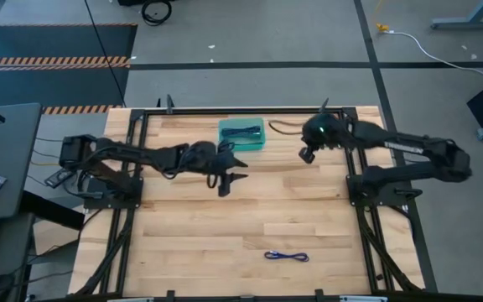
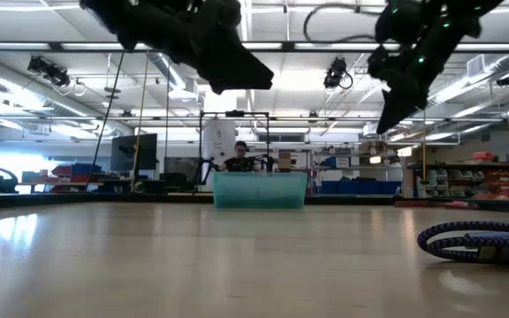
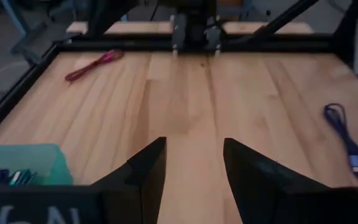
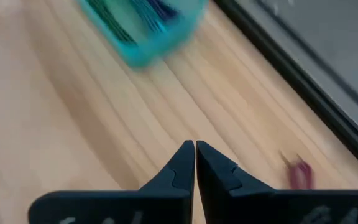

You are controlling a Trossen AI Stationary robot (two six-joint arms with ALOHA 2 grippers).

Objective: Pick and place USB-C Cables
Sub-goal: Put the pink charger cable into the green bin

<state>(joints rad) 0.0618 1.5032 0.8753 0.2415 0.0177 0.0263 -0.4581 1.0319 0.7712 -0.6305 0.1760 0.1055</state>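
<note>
- The teal plastic tray (image 1: 242, 134) sits near the far edge of the light wooden surface (image 1: 225, 226), with several coiled cables already inside it.
- Two cables lie outside the tray: a dark blue-purple USB-C cable (image 1: 287, 257) near the front edge, well apart from the tray, and a thin maroon USB-C cable (image 3: 93, 65) near the far right corner.
- The left gripper (image 1: 235, 172) hangs above the surface just in front of the tray, its jaws spread open and empty.
- The right gripper (image 1: 307, 154) hovers to the right of the tray, jaws pressed closed on nothing.
- My judgement: the maroon cable is closest to the right gripper, so that arm should part its jaws before descending.
- Straddle the bundle across its middle, where the strands lie together, and close low to the surface.
- Lift straight up so loose ends clear the tray wall before release.
</note>
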